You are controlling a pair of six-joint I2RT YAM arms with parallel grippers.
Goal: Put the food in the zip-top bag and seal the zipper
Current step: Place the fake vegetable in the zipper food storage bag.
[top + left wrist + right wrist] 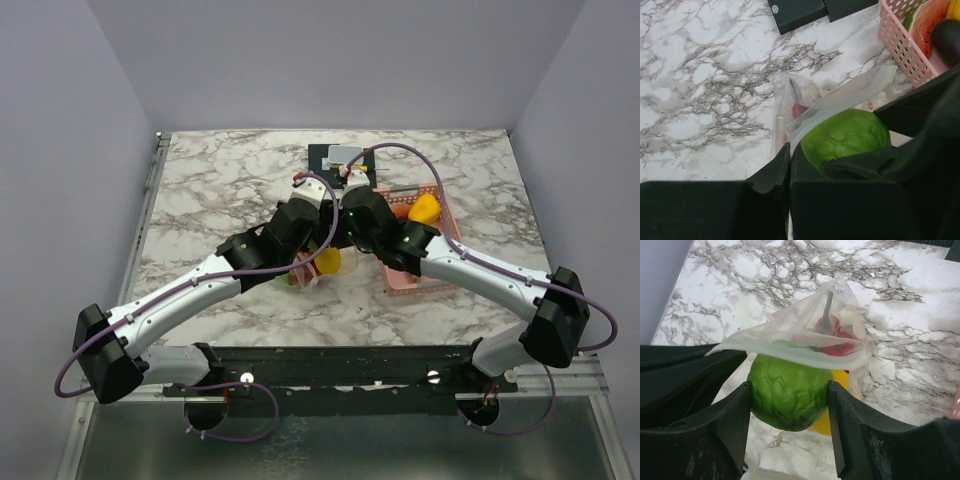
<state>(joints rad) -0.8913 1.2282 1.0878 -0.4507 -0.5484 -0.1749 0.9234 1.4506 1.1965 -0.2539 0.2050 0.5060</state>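
The clear zip-top bag (805, 335) lies mid-table with its mouth held up; a red food piece (835, 337) and a yellow one (832, 415) show through it. My left gripper (789, 150) is shut on the bag's white zipper strip (840, 102). My right gripper (789, 390) is shut on a bumpy green food piece (787, 392) and holds it at the bag's mouth, just under the strip. The same green piece (845, 137) shows in the left wrist view. In the top view both grippers meet over the bag (318, 265).
A pink perforated basket (902, 42) stands to the right, holding a watermelon slice (927, 22) and a yellow piece (425, 208). A black base with a grey item (340, 157) sits at the back. The marble table (220, 190) reaches left.
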